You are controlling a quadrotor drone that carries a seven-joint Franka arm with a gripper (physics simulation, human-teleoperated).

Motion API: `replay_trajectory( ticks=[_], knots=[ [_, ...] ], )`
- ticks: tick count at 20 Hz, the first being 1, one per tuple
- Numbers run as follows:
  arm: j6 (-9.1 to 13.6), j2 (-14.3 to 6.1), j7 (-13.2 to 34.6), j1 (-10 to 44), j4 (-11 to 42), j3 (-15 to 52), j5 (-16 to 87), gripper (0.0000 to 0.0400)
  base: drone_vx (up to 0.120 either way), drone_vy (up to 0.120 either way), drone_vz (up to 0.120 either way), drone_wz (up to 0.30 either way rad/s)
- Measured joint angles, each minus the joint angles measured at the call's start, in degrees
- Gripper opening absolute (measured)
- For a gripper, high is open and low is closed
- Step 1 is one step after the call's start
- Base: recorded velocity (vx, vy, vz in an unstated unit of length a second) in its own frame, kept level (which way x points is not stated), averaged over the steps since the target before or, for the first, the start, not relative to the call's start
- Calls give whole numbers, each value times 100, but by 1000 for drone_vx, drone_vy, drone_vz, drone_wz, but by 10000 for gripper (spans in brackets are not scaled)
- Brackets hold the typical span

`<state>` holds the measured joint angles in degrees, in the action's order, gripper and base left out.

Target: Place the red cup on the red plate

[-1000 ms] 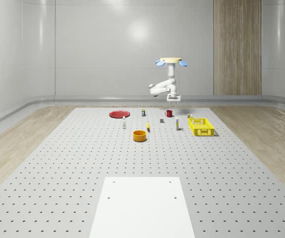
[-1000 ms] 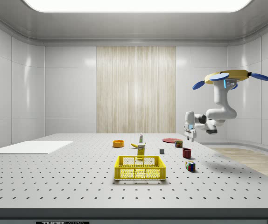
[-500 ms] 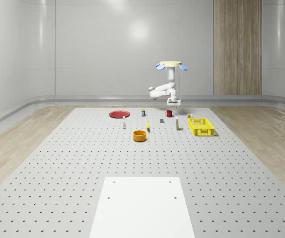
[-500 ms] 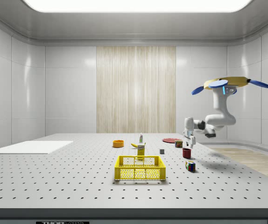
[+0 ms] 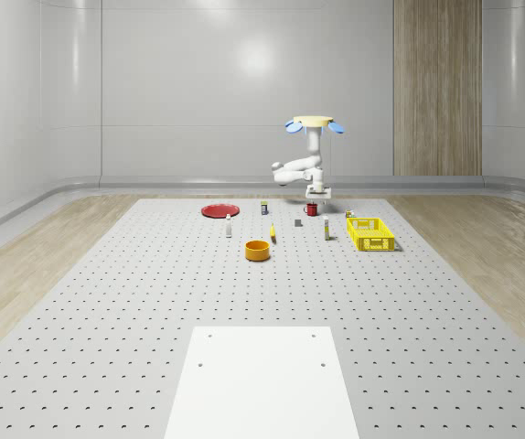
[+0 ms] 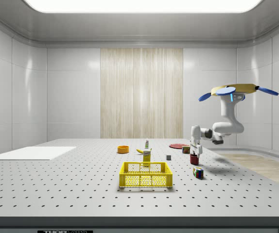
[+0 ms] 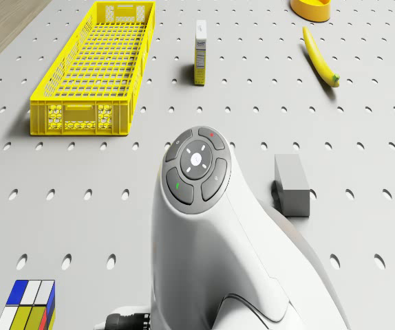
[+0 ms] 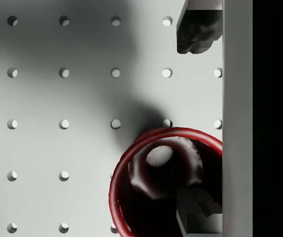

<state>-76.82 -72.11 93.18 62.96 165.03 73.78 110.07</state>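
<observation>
White-walled room, grey perforated bench [image 5: 153, 302] carrying everything. Drone [image 5: 315, 123] hovers over the far part of the bench, arm [image 5: 297, 168] folded down, gripper [image 5: 316, 198] right over the red cup [image 5: 312, 209]. Side view agrees: gripper [image 6: 195, 153] down at the cup [image 6: 194, 159], which stands upright on the bench. Red plate [image 5: 219, 210] lies well apart, toward the whole-scene view's left, with a small bottle [image 5: 229, 227] just in front of it. Wrist view adds what the others can't: cup [image 8: 151, 197] seen from above, fingers [image 8: 194, 34] spread open, one outside the rim, the other [image 8: 195, 207] down over the cup's mouth, not closed on it. Drone view shows the arm's wrist housing [image 7: 204, 199] from above, plus yellow crate [image 7: 94, 69], carton [image 7: 200, 51], banana [image 7: 319, 56], grey block [image 7: 292, 183] and a colour cube [image 7: 25, 306]. Orange bowl [image 5: 258, 250] sits nearer the camera in the whole-scene view.
</observation>
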Motion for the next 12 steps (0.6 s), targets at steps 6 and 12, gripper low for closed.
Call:
replay_trajectory(
  ticks=[6, 12],
  knots=[
    [-237, -174, -5, 13, -49, -207, 159, 400, 0, -33, 0, 0],
    [-426, -311, -1, 38, -97, -367, 282, 400, 0, 27, 0, 0]
  ],
)
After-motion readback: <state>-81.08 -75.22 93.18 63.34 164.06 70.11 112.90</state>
